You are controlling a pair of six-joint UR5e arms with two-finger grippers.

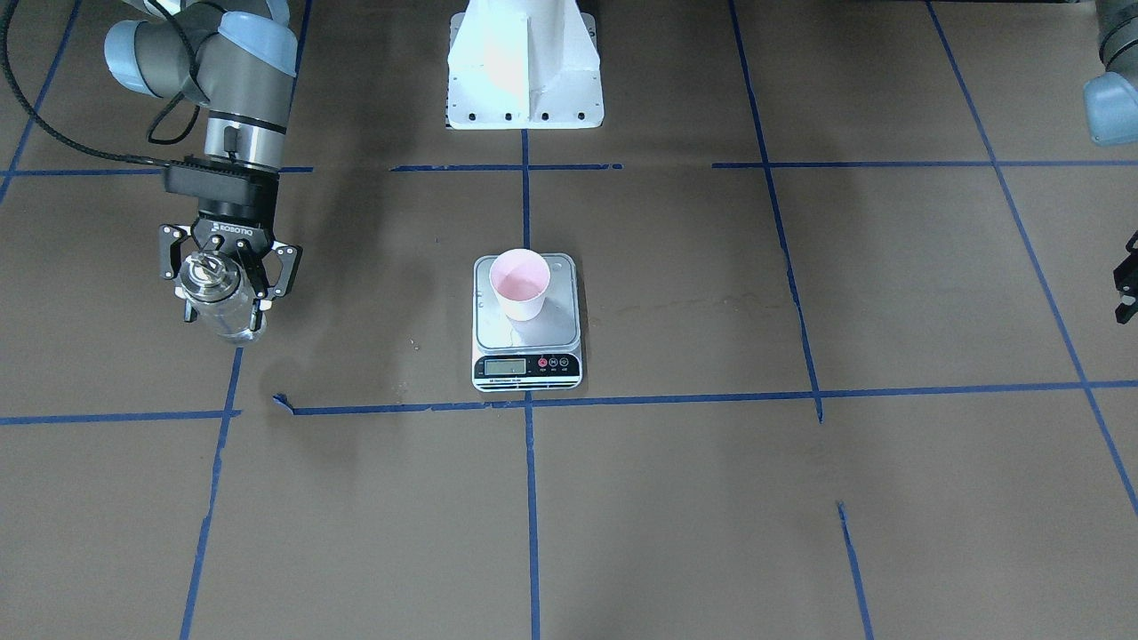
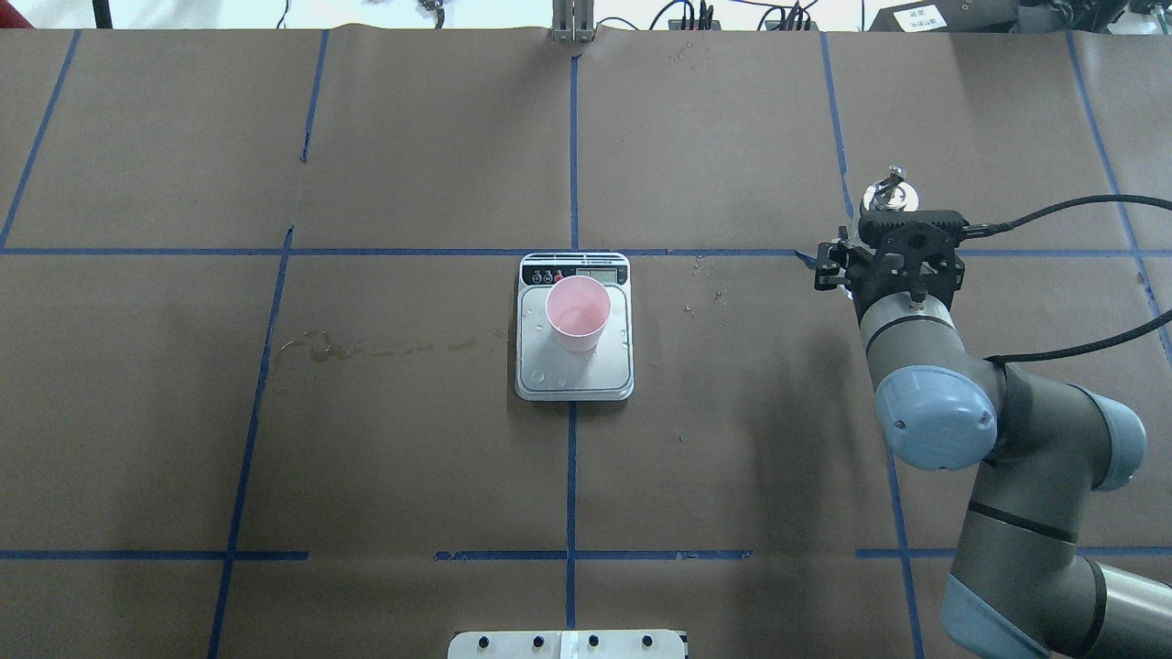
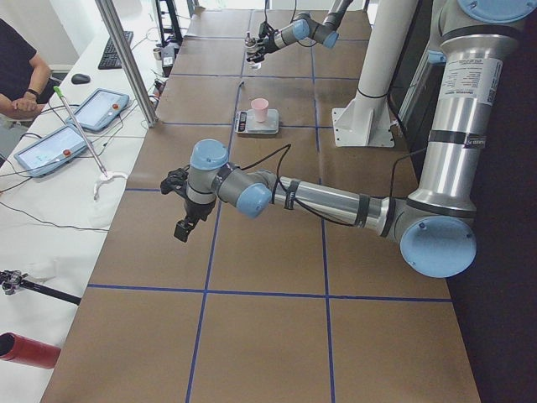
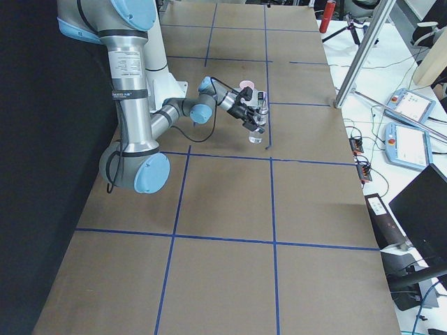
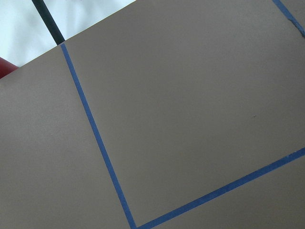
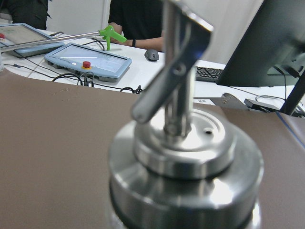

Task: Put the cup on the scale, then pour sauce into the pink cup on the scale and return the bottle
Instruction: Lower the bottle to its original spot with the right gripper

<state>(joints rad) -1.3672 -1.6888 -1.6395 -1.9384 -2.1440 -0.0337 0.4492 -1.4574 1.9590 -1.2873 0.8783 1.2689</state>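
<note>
Brown paper covers the tabletop (image 1: 711,516), gridded with blue tape (image 1: 532,498). The left arm (image 3: 336,201) is cut off at the front-facing view's edge and does not show overhead. Its wrist camera sees only paper and tape, but the left jaws are released.

Overhead, the right arm (image 2: 916,339) hides nearly all it carries: only a silver spout cap (image 2: 893,192) pokes out past the wrist. The front-facing view gives the rest: the right jaws are clenched on the bottle (image 1: 218,298), gripping the glass body from both sides below the collar. Its base is clear of the paper. Overhead, the bottle lies at about 2 o'clock from the scale (image 2: 536,380), well apart. The right wrist camera shows the blurred cap.

The scale's display (image 1: 505,366) is too small to read. The cup (image 1: 520,286) stands upright near the platform's middle. The sauce (image 1: 233,324) is colourless and its level is hard to make out.
</note>
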